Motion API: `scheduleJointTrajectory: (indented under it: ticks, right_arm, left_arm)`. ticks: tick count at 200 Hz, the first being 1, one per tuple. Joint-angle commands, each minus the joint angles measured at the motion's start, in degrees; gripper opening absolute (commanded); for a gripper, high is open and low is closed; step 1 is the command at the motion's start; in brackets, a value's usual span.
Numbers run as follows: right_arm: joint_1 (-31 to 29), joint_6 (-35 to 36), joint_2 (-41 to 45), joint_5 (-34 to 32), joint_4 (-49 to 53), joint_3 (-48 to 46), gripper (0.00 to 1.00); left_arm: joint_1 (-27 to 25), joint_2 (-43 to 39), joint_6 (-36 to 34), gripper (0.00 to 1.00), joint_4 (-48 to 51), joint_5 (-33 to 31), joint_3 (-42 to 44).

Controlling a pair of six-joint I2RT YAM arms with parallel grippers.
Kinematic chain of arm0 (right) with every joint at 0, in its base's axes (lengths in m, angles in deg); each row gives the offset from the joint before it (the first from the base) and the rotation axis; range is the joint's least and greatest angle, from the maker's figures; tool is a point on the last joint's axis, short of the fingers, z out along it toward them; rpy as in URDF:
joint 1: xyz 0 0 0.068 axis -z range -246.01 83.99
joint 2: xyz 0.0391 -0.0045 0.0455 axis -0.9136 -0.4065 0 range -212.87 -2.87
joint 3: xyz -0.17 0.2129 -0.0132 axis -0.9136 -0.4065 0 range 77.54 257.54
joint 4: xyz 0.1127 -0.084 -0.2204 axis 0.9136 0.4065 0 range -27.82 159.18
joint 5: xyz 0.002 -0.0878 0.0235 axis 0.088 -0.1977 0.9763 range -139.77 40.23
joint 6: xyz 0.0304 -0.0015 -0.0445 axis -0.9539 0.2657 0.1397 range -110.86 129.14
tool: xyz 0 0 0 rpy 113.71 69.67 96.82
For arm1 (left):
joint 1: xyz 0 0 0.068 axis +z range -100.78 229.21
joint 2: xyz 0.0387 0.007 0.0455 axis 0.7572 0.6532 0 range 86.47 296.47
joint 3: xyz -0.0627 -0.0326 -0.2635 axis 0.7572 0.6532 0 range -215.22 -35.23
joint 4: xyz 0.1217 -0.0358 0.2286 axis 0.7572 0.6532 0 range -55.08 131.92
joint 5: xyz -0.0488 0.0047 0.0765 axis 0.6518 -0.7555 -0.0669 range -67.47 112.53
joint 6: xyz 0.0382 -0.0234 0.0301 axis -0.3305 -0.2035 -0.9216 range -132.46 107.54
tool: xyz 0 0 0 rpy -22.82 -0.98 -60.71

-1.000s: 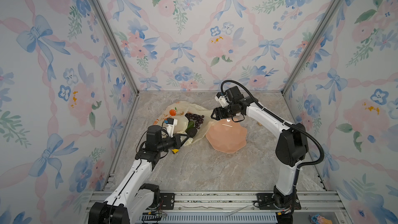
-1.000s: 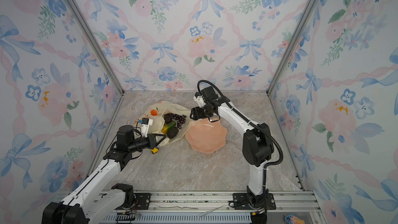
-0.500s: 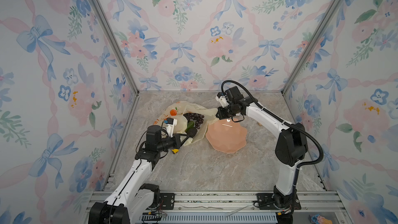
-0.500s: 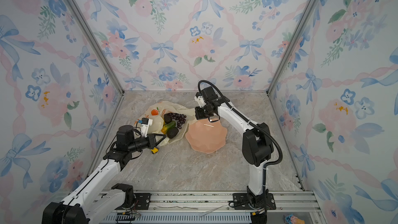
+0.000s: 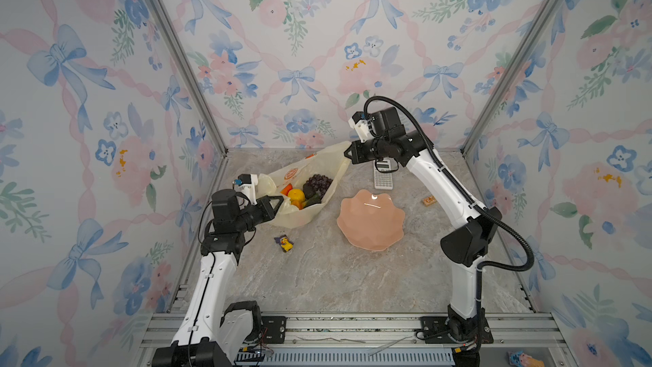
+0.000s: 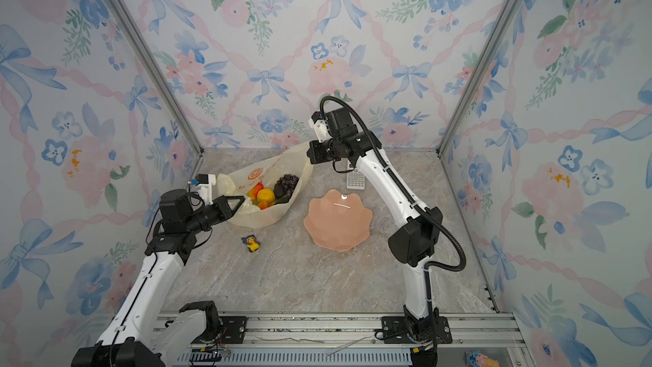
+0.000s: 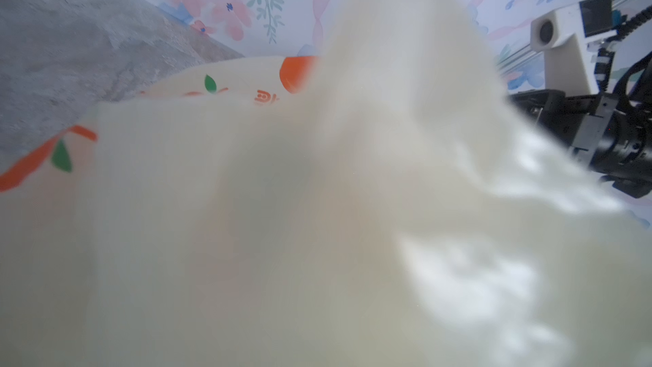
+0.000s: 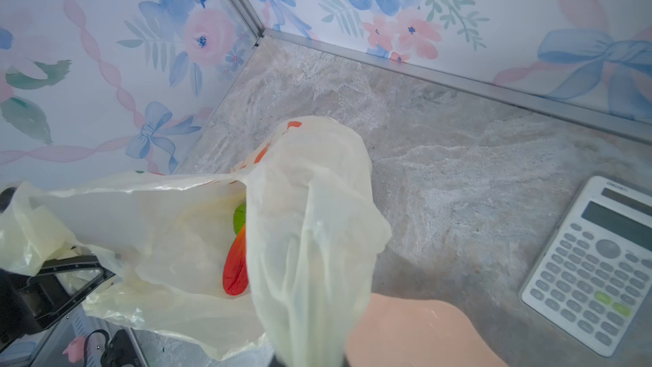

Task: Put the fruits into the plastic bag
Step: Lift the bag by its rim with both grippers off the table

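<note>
Floral wallpaper rings a marbled desk [image 5: 317,277]. Towards its far left the plastic bag [image 5: 300,215], pale yellow, crinkly and translucent (orange prints on one side), hangs stretched between both claws. The left claw [image 5: 280,203] is clamped on its near rim and the right claw [image 5: 347,153] on its far handle. Inside lie the fruits [image 5: 307,192], purple grapes [image 5: 317,182] among them. A second ago the right claw stood apart and lower, and the bag lay flatter.

Floral bow-patterned walls [image 5: 317,47] enclose a grey marbled floor [image 5: 317,277], evenly lit.
</note>
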Motion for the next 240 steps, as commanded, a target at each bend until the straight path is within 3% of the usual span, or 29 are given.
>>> scheduleJointTrajectory:
  ticks: [1, 21, 46, 76, 150, 190, 240]
  right_arm:
    - [-0.4, -2.1, -5.5, 1.2, 7.0, 12.0, 0.0]
    - [0.1, -5.8, -8.0, 2.2, 6.0, 19.5, 0.0]
    - [0.7, -10.8, -4.5, 4.5, -2.8, 14.8, 0.0]
    - [-0.3, -11.7, -1.5, 6.5, -7.5, 13.7, 0.0]
    - [-4.6, -8.9, 6.6, 4.2, -17.5, 13.8, 0.0]
    - [-3.0, -8.2, 6.4, 3.7, -17.0, 12.2, 0.0]
    - [-1.1, -8.6, 6.4, 4.6, -17.4, 11.8, 0.0]
  left_arm:
    - [1.9, 1.0, 1.9, 0.0, 2.7, -3.6, -4.9]
    - [3.1, 2.8, 2.4, 0.0, 3.4, -7.1, -9.3]
    - [3.8, 5.8, 3.6, 0.0, 3.4, -9.1, -15.0]
    - [3.3, 9.4, 5.4, 0.0, 2.5, -9.5, -21.7]
    - [-9.9, 22.3, 5.6, 0.0, 1.4, -14.7, -43.0]
    - [-11.3, 27.9, 6.2, 0.0, 1.5, -14.0, -48.5]
    - [-12.6, 28.0, 5.2, 0.0, 1.5, -15.0, -50.9]
